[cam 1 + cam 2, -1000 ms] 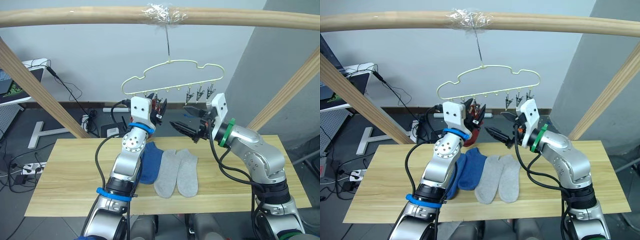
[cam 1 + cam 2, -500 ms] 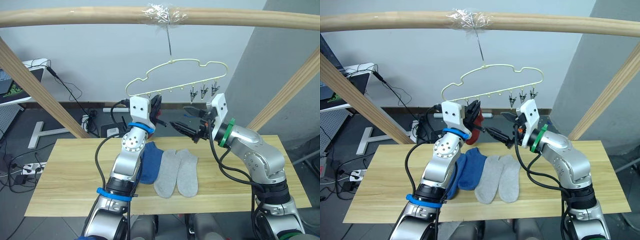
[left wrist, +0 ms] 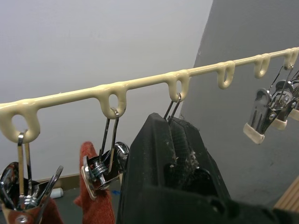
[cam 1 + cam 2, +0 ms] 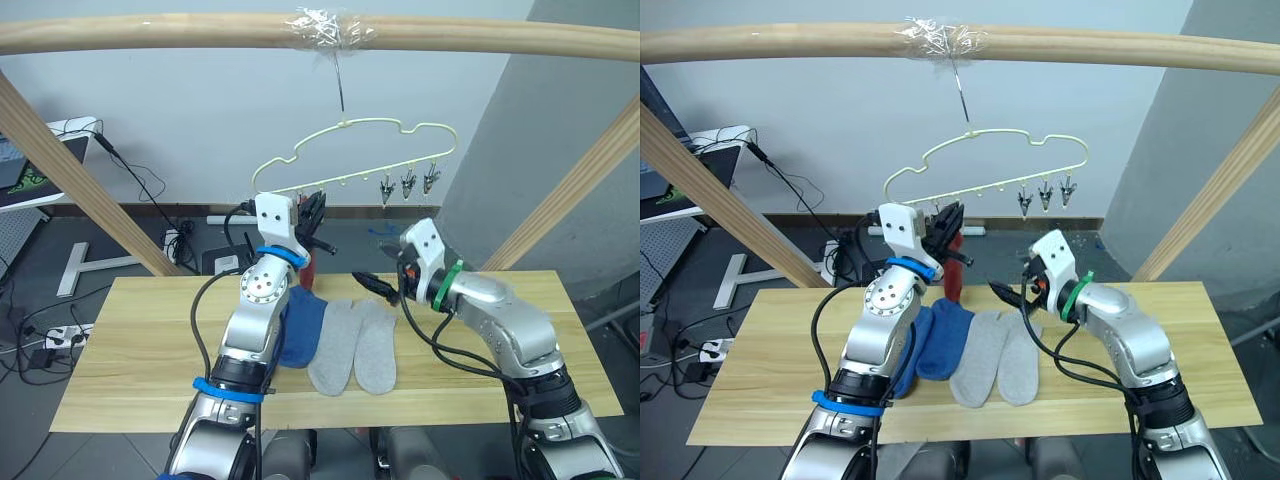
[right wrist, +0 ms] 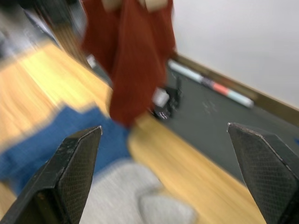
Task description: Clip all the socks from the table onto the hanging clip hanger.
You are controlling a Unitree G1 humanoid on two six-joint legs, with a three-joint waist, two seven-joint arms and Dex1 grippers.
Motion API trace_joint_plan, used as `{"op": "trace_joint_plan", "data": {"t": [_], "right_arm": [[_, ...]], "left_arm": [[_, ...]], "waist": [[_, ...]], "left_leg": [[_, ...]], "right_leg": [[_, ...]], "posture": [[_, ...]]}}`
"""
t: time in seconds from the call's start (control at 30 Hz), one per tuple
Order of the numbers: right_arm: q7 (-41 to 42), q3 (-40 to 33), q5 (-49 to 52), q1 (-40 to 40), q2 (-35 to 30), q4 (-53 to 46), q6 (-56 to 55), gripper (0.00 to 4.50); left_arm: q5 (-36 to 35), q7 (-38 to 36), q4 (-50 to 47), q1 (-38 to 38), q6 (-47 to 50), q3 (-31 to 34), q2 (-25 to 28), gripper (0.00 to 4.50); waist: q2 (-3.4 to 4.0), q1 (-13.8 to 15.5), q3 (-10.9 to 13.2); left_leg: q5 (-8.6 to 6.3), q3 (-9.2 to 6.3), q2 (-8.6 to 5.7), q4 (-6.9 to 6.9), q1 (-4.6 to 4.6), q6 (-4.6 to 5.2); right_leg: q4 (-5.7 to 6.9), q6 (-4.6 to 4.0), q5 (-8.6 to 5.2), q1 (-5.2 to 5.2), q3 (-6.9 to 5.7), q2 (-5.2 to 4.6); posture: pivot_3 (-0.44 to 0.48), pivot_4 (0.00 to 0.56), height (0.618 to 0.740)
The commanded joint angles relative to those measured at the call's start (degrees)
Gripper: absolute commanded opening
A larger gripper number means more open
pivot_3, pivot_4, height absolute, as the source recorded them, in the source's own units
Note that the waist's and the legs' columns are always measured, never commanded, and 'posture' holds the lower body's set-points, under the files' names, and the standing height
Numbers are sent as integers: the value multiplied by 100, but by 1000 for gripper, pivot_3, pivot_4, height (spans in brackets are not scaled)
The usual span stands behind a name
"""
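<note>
Rust red socks (image 4: 954,262) clipped, hanging from pale wavy clip hanger (image 4: 985,170).

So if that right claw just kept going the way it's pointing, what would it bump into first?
Probably the hanging rust red sock, which hangs ahead of the open right gripper in its wrist view. If it passes below, the blue sock on the table comes next; depth is unclear.

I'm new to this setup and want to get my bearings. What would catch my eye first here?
The pale clip hanger hangs from a taped wooden beam, tilted, with rust red socks dangling from clips at its lower end. The left gripper is raised to that end, fingers shut, while the right gripper is open low over the table. On the table lie blue socks and grey socks, side by side.
</note>
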Motion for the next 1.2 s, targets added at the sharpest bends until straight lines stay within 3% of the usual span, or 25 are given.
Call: {"op": "trace_joint_plan", "data": {"t": [0.03, 0.3, 0.77, 0.87, 1.2], "right_arm": [[182, 527, -652, 280, -182, 539, -804, 4500], [474, 950, -1169, 454, -224, 969, -1165, 4500], [527, 1027, -1702, 339, 56, 2131, -1622, 4500], [568, 1052, -1805, 385, 81, 2205, -1723, 3935], [622, 1143, -2264, 563, -191, 2597, -2368, 471]], "left_arm": [[-94, -104, -230, 142, 56, 74, 79, 22], [-59, -75, -286, 194, 73, 21, 76, 22], [-40, -79, -344, 230, 97, -4, 66, 22], [-39, -79, -367, 244, 117, 7, 79, 0], [-37, -69, -411, 259, 170, 11, 81, 0]], "waist": [[0, -2, -1], [1, -3, -1], [1, -3, -2], [1, -1, -2], [2, 3, -5]], "left_leg": [[0, 2, 0, 0, 1, 0], [1, -3, 1, 19, 7, 1], [1, -1, 0, 52, 6, 1], [1, 0, 0, 53, 5, 2], [1, 0, 0, 55, 6, 2]], "right_leg": [[-1, 0, 0, 0, 1, 0], [6, 2, 7, 13, -2, 2], [7, 9, 26, 22, 2, 6], [6, 10, 27, 22, 3, 6], [6, 13, 28, 25, 3, 6]], "posture": [[-52, 200, 740], [-44, 198, 740], [-40, 194, 740], [-35, 199, 740], [-37, 202, 740]]}}
